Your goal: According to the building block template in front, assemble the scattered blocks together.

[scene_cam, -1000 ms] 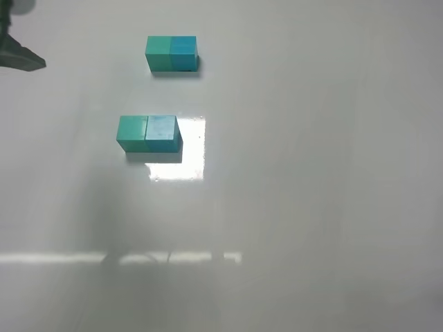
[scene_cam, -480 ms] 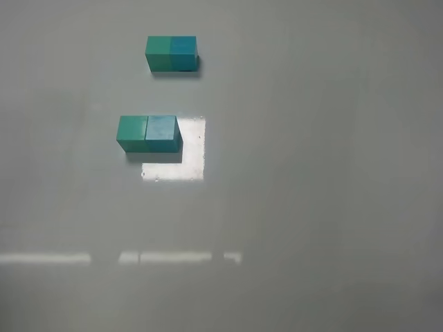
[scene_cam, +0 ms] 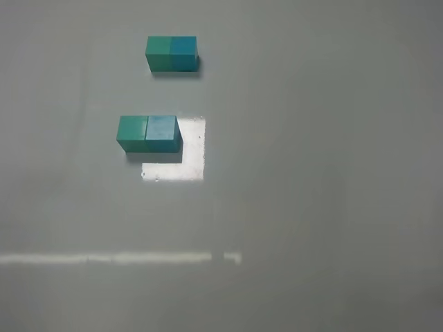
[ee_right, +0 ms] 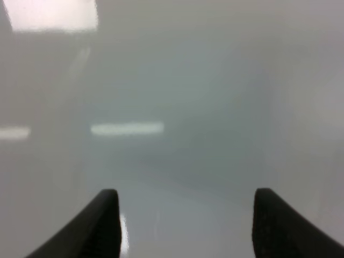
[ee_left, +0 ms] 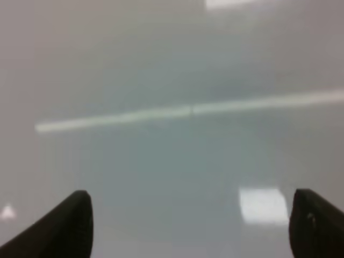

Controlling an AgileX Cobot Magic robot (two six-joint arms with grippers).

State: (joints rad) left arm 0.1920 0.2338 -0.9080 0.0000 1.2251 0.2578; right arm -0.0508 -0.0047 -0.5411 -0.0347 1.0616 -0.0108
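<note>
The building block template (scene_cam: 172,53), a green and blue two-tone bar, lies at the back of the table. In front of it the two scattered blocks sit side by side and touching: the green-teal cube (scene_cam: 131,131) on the left, the blue-teal cube (scene_cam: 162,131) on the right. Neither gripper shows in the exterior high view. In the left wrist view my left gripper (ee_left: 196,226) is open and empty over bare table. In the right wrist view my right gripper (ee_right: 188,223) is open and empty over bare table. No block shows in either wrist view.
The grey glossy table (scene_cam: 311,173) carries a bright square light reflection (scene_cam: 187,162) next to the two cubes and a thin light streak (scene_cam: 118,258) near the front.
The dark arm part at the far left edge one second ago has left the exterior high view. The picture has grown dimmer. The blocks have not moved.
</note>
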